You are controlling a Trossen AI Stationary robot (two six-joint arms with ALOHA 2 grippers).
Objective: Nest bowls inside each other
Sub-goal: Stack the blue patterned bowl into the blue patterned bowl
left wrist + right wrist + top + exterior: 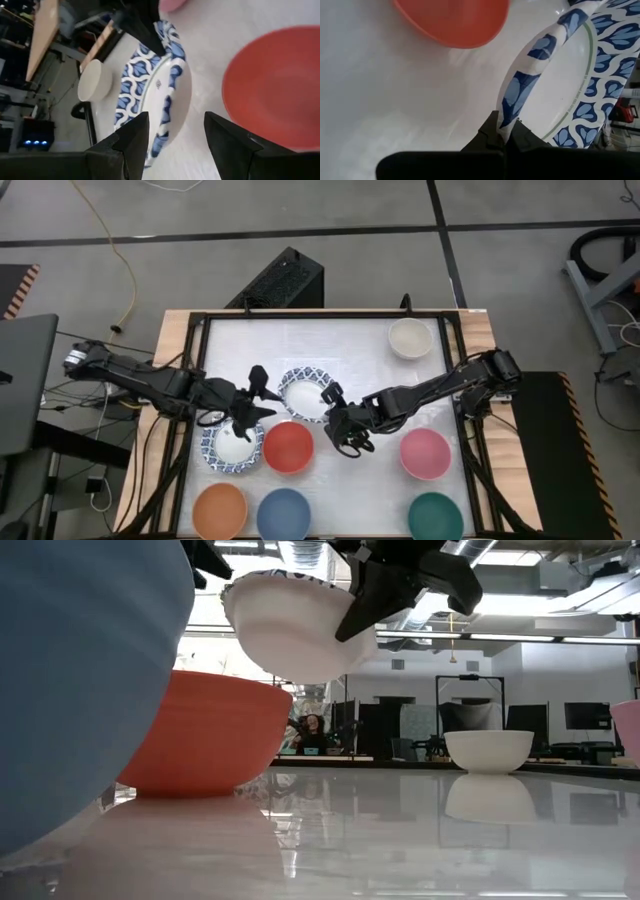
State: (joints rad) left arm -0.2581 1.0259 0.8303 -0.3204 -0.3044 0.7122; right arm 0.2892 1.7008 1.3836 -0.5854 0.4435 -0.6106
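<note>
My right gripper (330, 398) is shut on a white bowl with a blue-patterned rim (303, 393), which hangs tilted above the table in the low view (290, 625). My left gripper (262, 395) stands open just left of that bowl. Its fingers (131, 137) are on either side of the rim's near edge (162, 120), and I see no touch. A second blue-patterned bowl (232, 446) and a red bowl (289, 446) rest on their bases below them, toward the near edge. My right gripper pinches the patterned bowl's rim (512, 112) between its two fingers (490, 132), on the bowl's right side. The fingers slant down from the table's right. The bowl is lifted clear of the table and tilted (300, 650).
Orange (220, 510), blue (283, 513) and dark green (435, 517) bowls line the near edge. A pink bowl (425, 453) sits at the right and a beige bowl (410, 338) at the far right. Bare tabletop lies in the far middle.
</note>
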